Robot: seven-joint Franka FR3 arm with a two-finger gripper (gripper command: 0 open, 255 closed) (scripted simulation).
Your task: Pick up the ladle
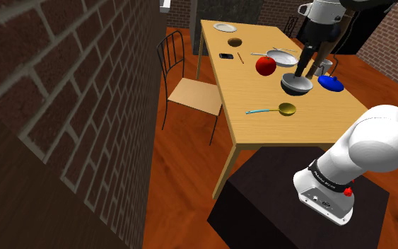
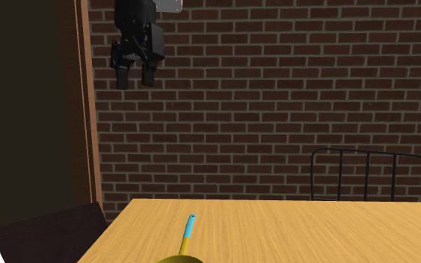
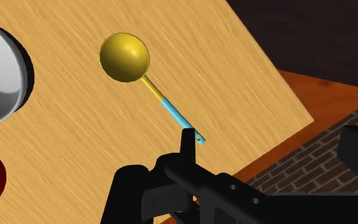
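The ladle (image 1: 282,109) lies flat near the front end of the wooden table (image 1: 261,138), with a gold bowl and a blue handle end. In the wrist view the ladle (image 3: 133,63) rests on bare wood ahead of my gripper (image 3: 269,133), its handle end close to one finger (image 3: 187,141). Seen from the second exterior view, the gripper (image 2: 136,75) hangs high above the table (image 2: 291,224) and the ladle (image 2: 188,233). Its fingers stand apart and open with nothing between them. In the shoulder view the gripper (image 1: 300,73) hangs in front of a grey bowl.
A grey bowl (image 1: 296,85), a red apple (image 1: 265,66), a blue object (image 1: 331,83), a pan (image 1: 282,56) and a mug (image 1: 326,67) stand beyond the ladle. Farther off are a plate (image 1: 225,27) and a brown bowl (image 1: 235,42). A chair (image 1: 190,88) stands beside the table, near a brick wall.
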